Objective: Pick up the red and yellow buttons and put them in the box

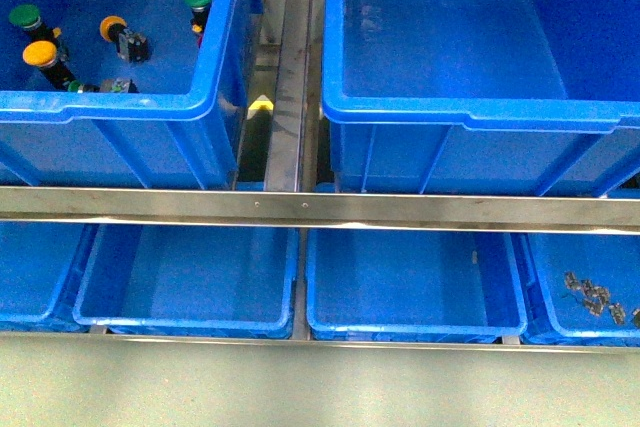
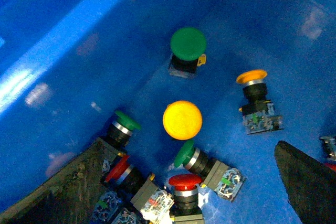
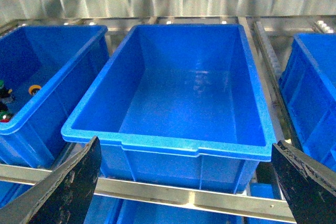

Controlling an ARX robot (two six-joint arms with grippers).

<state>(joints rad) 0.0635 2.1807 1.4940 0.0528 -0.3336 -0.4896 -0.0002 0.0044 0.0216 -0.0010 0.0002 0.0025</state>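
In the left wrist view a yellow button (image 2: 182, 120) stands cap-up on the blue crate floor. Just below it stands a red button (image 2: 185, 182) with a mushroom cap, and a second red cap (image 2: 116, 168) lies tilted beside my left finger. My left gripper (image 2: 189, 142) hangs open above this cluster, touching nothing. The front view shows the yellow button (image 1: 40, 52) in the left crate. The box (image 1: 470, 115) is the large empty crate on the right. My right gripper (image 3: 185, 141) is open in front of the box (image 3: 173, 24), holding nothing.
The left crate (image 1: 120, 102) also holds green buttons (image 2: 188, 44) (image 2: 127, 120) (image 2: 185, 153) and an orange button (image 2: 251, 76). A steel rail (image 1: 300, 209) runs across in front of the crates. Below it sit shallow blue trays (image 1: 190, 287), one with small metal parts (image 1: 595, 297).
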